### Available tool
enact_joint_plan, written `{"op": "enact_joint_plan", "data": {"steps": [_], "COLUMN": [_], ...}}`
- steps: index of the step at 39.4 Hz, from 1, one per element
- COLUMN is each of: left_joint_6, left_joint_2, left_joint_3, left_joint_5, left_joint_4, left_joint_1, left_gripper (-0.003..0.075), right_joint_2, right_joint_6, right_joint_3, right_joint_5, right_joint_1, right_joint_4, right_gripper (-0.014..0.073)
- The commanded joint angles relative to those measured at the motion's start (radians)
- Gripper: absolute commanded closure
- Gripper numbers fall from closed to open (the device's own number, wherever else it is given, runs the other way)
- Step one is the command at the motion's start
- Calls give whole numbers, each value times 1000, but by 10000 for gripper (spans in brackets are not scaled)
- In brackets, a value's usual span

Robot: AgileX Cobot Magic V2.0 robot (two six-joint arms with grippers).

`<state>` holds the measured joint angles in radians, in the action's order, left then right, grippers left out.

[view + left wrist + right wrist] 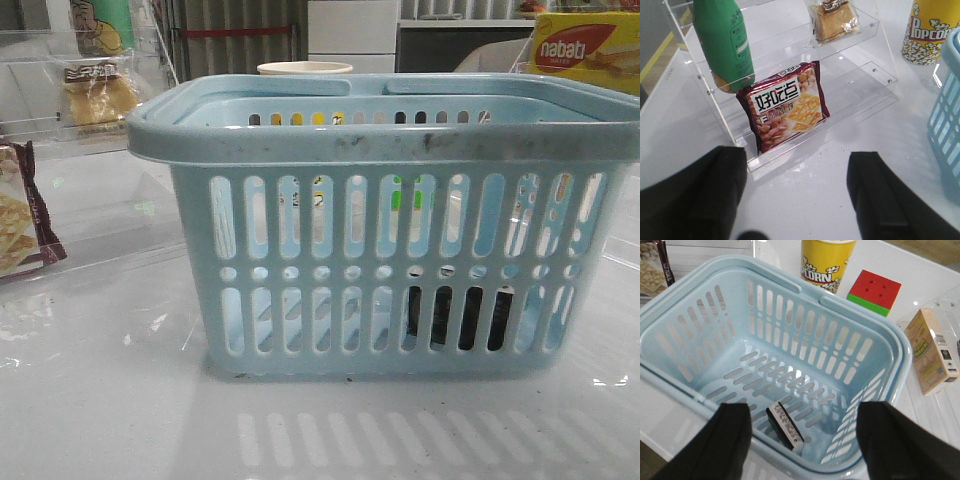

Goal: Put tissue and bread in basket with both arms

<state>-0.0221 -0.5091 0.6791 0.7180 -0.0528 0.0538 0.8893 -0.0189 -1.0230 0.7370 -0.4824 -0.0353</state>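
Note:
The light blue basket [390, 140] fills the middle of the front view. The tissue [784, 425], a small black pack, lies tilted on the basket [700, 345] floor near one wall; it shows dark through the lower slots [460, 318]. My right gripper [805, 412] hovers open above the basket's near rim, nothing between its fingers. The bread [832, 20], in clear wrap, rests on the upper step of a clear acrylic shelf [790, 47], and shows at the far left [100, 95]. My left gripper [797, 165] is open over bare table in front of that shelf. Neither arm shows in the front view.
A brown-edged cracker packet [785, 105] leans on the shelf's lower step, a green bottle [725, 40] beside it. A yellow popcorn cup [827, 262] stands behind the basket. A red-green cube [874, 290], a tan box [932, 352] and a nabati box [585, 50] lie to the right.

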Motion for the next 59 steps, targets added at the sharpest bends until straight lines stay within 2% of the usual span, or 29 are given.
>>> {"op": "enact_joint_plan", "data": {"steps": [1,14,20,34,42,49,59], "left_joint_6": [0,0,0,0,77,114,132], "left_joint_2": [-11,-11,-11,-31,-213,-424,-766], "left_joint_3": [30,30,30,32,84,184,402], "left_joint_5": [-79,-88,-92,-219,-218,-246,-298], "left_joint_4": [-1,-1,-1,7,37,108,145], "left_joint_1": [6,6,6,6,6,6,33], "left_gripper": [227,227,227,247,235,123,120], "right_joint_2": [-93,-307,-323,-323,-323,-323,-323], "right_joint_6": [-7,-7,-7,-7,-7,-7,-7], "right_joint_3": [43,207,224,226,226,226,226], "right_joint_5": [-51,-21,-18,-14,-14,-14,-14], "right_joint_1": [-1,-1,-1,-1,-1,-1,-1], "right_joint_4": [-12,-14,-14,-14,-14,-14,-14], "right_gripper": [41,41,41,41,41,41,41]}}
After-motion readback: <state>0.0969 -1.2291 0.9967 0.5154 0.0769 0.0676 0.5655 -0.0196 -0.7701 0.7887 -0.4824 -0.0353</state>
